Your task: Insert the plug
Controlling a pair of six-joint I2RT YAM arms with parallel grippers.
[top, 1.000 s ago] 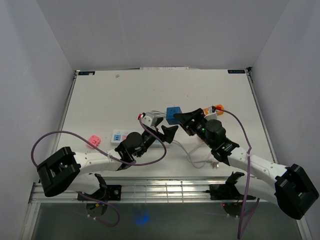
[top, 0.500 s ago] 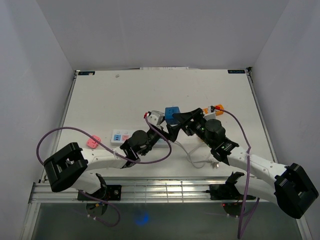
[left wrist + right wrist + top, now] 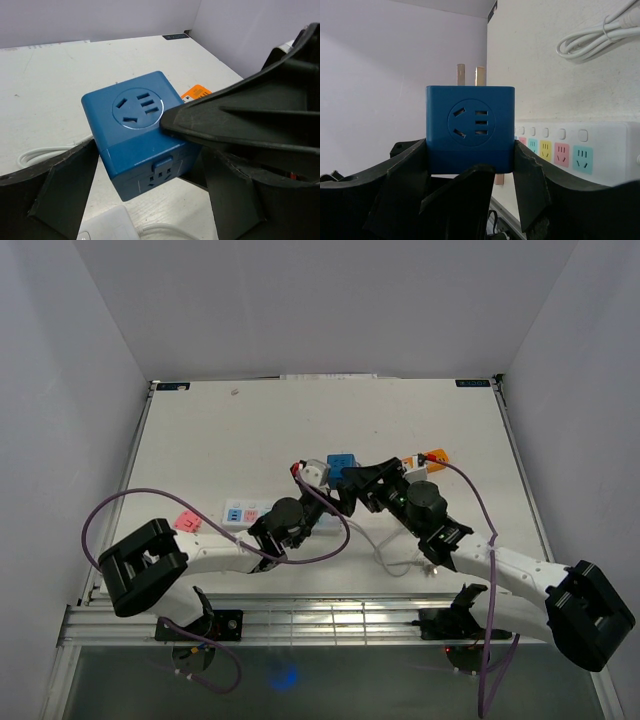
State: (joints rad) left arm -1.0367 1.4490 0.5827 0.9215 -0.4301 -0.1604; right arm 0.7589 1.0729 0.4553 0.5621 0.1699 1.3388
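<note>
Right wrist view: grasped blue plastic cube-shaped plug (image 3: 470,125) in right gripper (image 3: 470,147), held left gripper (image 3: 152,152) wide open around it.

The left arm (image 3: 215,555) and right arm (image 3: 505,568) look alike: white shells over the long links, black motor housings at the joints, and one big blocky black housing each. A purple cable (image 3: 105,510) loops off each arm. The pincer fingers (image 3: 65,192) are broad, matte black wedges.
</note>
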